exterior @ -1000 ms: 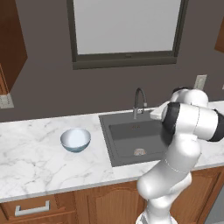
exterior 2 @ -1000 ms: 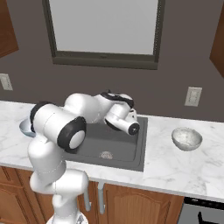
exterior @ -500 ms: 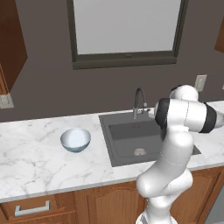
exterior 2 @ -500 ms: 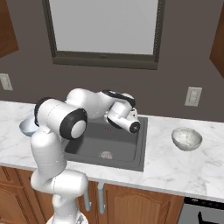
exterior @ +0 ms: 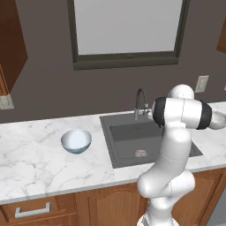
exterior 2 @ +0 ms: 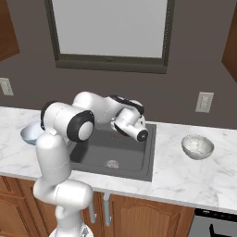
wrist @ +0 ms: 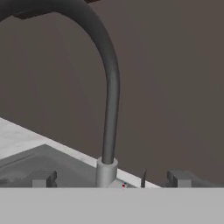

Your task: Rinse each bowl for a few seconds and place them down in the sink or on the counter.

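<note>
While the white marble counter (exterior: pixel 39 163) runs the width of the wall with the dark sink (exterior: pixel 132 132) sunk into its middle, the robot's arm (exterior 2: pixel 92 115) folds low over the basin, and its gripper (wrist: pixel 109 178) faces the base of the gooseneck faucet (wrist: pixel 109 87) with its two finger tips (wrist: pixel 41 178) spread wide, one on either side of the stem, holding nothing. The light blue bowl (exterior: pixel 76 141) sits upright on the counter to the left of the sink, and the speckled bowl (exterior 2: pixel 197 146) sits upright on the counter to its right, both well apart from the gripper.
</note>
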